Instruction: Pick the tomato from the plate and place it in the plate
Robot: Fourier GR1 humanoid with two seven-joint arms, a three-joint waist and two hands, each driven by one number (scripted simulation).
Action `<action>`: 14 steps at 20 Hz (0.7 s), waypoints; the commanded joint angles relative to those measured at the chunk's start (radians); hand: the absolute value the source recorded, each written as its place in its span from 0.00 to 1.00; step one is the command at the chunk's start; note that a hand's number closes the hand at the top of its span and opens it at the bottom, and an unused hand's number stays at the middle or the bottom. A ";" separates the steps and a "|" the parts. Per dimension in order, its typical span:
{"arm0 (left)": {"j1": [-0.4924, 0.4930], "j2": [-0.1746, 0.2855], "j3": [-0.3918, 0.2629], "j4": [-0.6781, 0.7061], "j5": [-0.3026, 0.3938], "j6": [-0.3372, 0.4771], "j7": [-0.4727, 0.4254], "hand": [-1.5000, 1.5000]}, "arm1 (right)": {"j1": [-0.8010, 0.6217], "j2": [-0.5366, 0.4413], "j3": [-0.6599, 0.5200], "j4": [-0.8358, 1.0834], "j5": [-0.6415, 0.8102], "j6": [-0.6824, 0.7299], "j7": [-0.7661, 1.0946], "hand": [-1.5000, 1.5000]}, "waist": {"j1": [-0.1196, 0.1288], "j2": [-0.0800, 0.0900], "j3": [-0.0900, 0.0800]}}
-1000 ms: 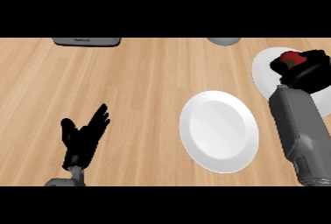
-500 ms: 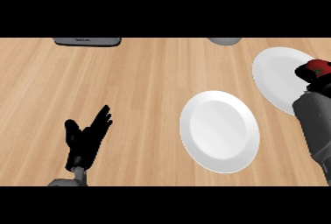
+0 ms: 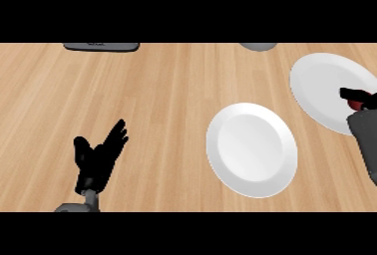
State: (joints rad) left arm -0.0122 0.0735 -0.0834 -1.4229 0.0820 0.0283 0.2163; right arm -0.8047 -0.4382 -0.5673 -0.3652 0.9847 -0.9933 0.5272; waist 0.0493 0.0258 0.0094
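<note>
Bright, even light, counter (image 3: 154, 104) uniformly lit; middle plate (image 3: 251, 149) softly shaded at rim

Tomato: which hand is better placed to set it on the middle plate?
Right. The right hand is curled round the tomato above the right plate, beside the middle plate. The left hand rests open at the lower left, well away from both.

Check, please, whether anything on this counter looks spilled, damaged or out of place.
Nothing stands out. The near plate and the far plate lie flat and whole on the counter, nothing spilled. The right hand curls round the tomato at the far plate's right edge; the left hand rests open at lower left.
</note>
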 commanded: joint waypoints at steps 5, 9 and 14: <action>-0.010 0.011 0.025 0.027 0.017 -0.015 -0.012 0.50 | 0.069 0.051 -0.111 -0.152 -0.271 -0.021 -0.422 0.00 | -0.016 -0.002 0.001; 0.018 -0.003 0.000 -0.017 -0.002 0.005 0.000 0.50 | 0.084 0.038 -0.194 -0.221 -0.436 0.008 -0.578 0.00 | -0.013 -0.008 0.000; -0.009 -0.007 0.008 0.032 -0.012 0.014 -0.001 0.50 | 0.118 0.051 -0.297 -0.238 -0.646 0.124 -0.782 0.00 | -0.025 -0.009 -0.003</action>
State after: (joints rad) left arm 0.0002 0.0762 -0.0760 -1.4304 0.0854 0.0273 0.2201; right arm -0.7067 -0.3994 -0.7976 -0.5850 0.4787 -0.9283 -0.1059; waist 0.0332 0.0177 0.0084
